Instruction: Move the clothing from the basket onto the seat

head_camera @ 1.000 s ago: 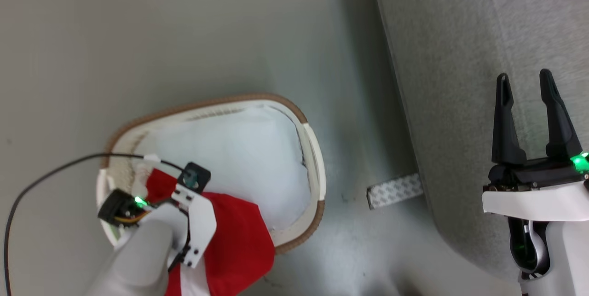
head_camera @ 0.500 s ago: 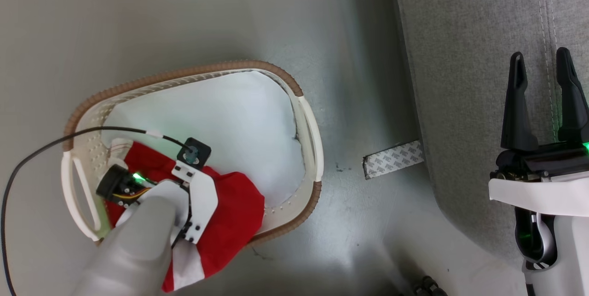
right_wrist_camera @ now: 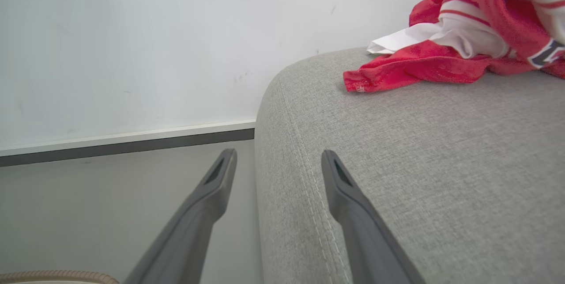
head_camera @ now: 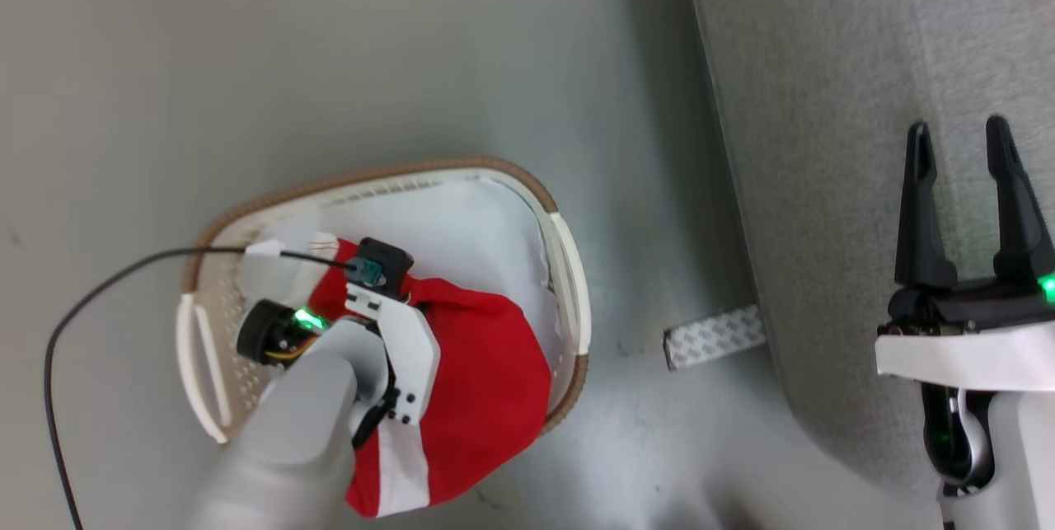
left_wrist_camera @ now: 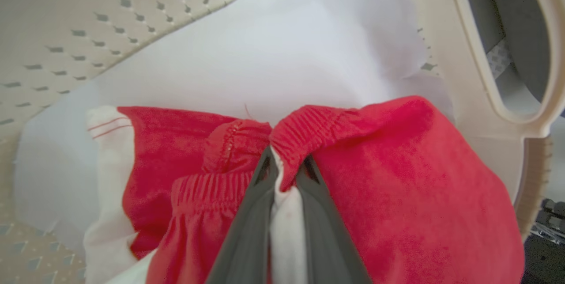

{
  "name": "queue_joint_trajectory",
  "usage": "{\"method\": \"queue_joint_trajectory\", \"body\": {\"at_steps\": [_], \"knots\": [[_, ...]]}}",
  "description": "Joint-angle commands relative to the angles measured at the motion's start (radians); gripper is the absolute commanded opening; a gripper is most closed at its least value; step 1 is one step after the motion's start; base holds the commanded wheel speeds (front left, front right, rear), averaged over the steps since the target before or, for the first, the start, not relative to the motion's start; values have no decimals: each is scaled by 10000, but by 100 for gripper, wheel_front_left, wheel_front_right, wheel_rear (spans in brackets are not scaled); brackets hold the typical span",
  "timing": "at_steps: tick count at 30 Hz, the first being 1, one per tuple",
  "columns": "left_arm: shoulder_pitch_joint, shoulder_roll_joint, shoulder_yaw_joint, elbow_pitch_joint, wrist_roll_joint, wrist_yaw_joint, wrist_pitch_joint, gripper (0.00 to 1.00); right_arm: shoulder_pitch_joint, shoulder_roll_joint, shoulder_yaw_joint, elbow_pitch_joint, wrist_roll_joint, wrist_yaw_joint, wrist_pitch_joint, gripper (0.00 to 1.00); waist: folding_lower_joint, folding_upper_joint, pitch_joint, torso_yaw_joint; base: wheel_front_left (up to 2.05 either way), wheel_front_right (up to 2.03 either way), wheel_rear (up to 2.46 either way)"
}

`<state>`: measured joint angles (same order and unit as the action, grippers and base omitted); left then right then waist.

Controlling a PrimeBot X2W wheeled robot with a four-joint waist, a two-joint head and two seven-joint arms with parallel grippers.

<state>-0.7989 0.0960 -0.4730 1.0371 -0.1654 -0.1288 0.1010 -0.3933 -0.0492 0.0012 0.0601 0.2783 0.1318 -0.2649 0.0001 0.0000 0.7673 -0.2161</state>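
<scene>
On the grey floor (head_camera: 330, 60), the basket (head_camera: 574, 283) holds the clothing (head_camera: 486, 373).

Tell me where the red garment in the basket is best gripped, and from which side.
The gathered elastic band of the red garment, from above into the basket. It stands as a raised fold above the white liner, so fingers can pinch it alone. The left end effector is shut on that fold.

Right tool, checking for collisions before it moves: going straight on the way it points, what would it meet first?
Probably the seat: the open right tool points along its rounded edge beside the stitched seam. Depth is unclear; it might skim past toward the wall. The red garment lies off to the side.
</scene>
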Motion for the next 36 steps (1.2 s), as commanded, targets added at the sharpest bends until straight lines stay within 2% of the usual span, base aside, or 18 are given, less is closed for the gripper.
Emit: {"method": "queue_joint_trajectory", "body": {"at_steps": [1,8,13,20,25,36], "knots": [[180,-20,5,-67,-193,-24,-105,0,189,-27,-44,40,-91,-22,10,100,-1,0,-570,237,0,0,0],[1087,-285,-149,-937,-1229,-25,-894,0,977,-31,-352,447,-393,-22,10,100,-1,0,-2459,862,0,0,0],[1950,-268,-2,-1726,-1822,-2,-1420,0,1652,-28,-319,778,-705,-22,10,100,-1,0,-3887,1174,0,0,0],[3171,-158,342,-3399,-2243,401,-1938,0,2566,-69,-220,1153,-896,-24,10,100,-1,0,-5649,1520,0,0,0],[3897,0,554,-5051,-2490,729,-2089,0,3086,-262,-59,1289,-998,-22,10,100,-1,0,-6493,1715,0,0,0],[5046,559,878,-8500,-2448,1515,-2054,0,3604,-776,1262,1646,-867,-22,10,100,-1,0,-7522,1793,0,0,0]]}}
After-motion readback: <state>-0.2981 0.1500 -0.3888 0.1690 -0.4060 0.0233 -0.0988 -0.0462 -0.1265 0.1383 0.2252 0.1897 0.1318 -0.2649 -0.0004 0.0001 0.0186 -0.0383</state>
